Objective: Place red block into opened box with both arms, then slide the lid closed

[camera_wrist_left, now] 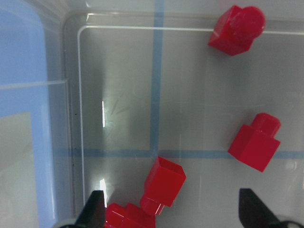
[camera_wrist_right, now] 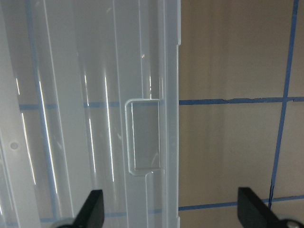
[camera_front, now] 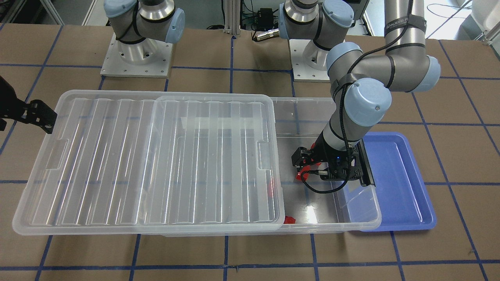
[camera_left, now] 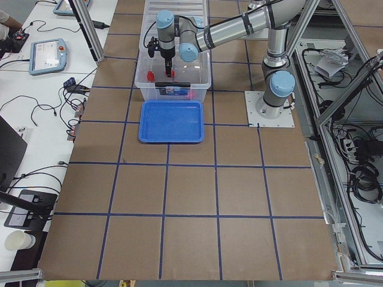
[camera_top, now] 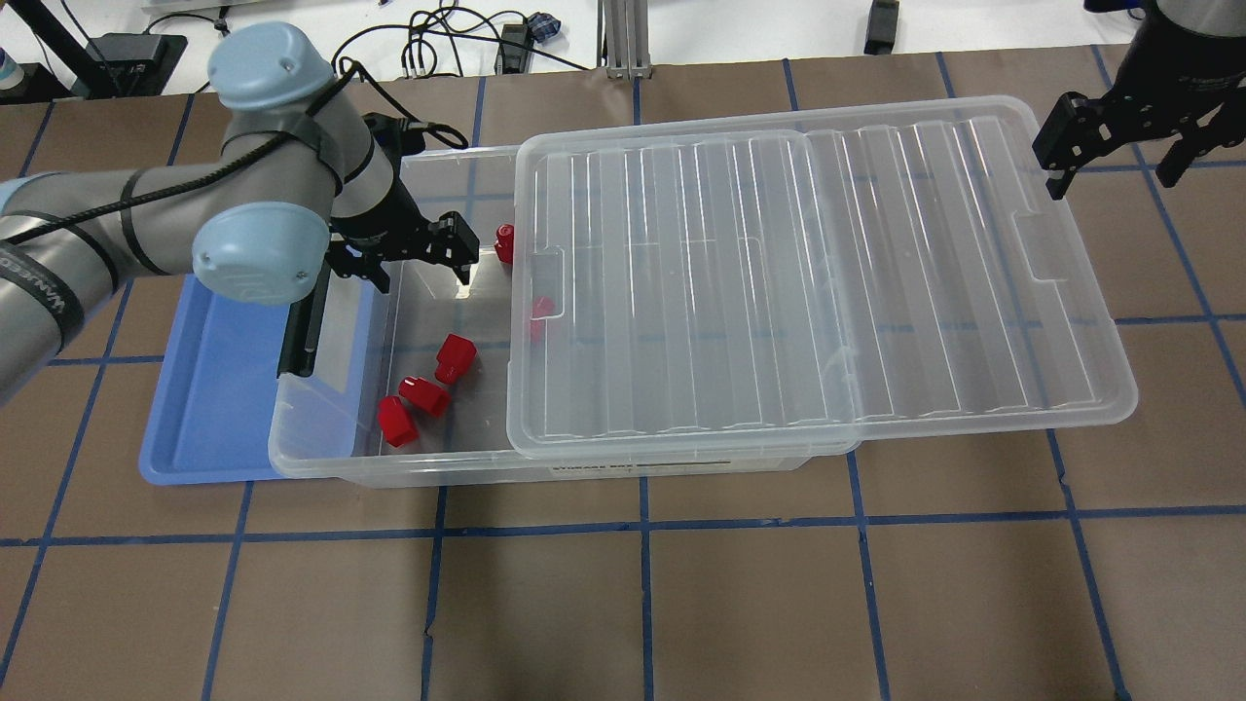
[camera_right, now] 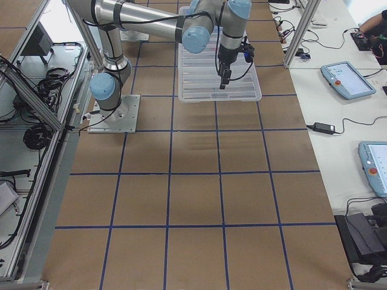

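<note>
The clear box lies across the table, its lid slid toward my right so the end near my left arm stands uncovered. Several red blocks lie on the box floor in that uncovered end, and one shows through the lid's edge. My left gripper hangs open inside this end with nothing held. In the left wrist view red blocks lie loose below the open fingers. My right gripper is open above the lid's far short end, by its notch.
A blue tray sits next to the box's uncovered end, beside the black bar clip. The lid overhangs the box on my right side. Brown table with blue tape lines surrounds the box.
</note>
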You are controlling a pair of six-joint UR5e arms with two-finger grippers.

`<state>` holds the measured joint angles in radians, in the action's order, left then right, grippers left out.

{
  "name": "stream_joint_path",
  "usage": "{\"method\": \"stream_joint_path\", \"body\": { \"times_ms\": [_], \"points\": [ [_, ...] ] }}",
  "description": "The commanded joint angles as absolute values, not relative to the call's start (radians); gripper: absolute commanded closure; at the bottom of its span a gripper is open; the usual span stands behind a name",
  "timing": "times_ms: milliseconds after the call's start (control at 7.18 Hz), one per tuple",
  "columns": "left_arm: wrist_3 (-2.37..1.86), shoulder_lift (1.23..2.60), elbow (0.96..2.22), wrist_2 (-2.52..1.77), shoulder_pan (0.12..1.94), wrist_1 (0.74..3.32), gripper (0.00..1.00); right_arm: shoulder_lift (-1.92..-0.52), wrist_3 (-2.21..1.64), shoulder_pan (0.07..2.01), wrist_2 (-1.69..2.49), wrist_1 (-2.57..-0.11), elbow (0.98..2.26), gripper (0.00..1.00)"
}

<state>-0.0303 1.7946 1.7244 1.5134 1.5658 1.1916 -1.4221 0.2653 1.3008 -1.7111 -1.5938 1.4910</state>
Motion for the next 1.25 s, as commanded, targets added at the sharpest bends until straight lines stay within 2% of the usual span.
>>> {"method": "stream_joint_path", "body": {
  "times_ms": [0, 278, 557, 1114],
  "points": [
    [-0.026, 1.721, 1.584, 1.520, 1.569, 1.397, 0.00, -1.417, 0.265, 1.301, -1.710, -1.600, 1.491, 0.00],
    [-0.026, 1.646, 1.449, 1.520, 1.581, 1.603, 0.00, -1.407, 0.265, 1.295, -1.712, -1.608, 1.491, 0.00],
    [-0.025, 1.629, 1.408, 1.544, 1.585, 1.606, 0.00, -1.364, 0.275, 1.289, -1.726, -1.647, 1.491, 0.00],
    [-0.014, 1.617, 1.472, 1.592, 1.591, 1.606, 0.00, -1.269, 0.368, 1.166, -1.727, -1.798, 1.502, 0.00]
  ]
}}
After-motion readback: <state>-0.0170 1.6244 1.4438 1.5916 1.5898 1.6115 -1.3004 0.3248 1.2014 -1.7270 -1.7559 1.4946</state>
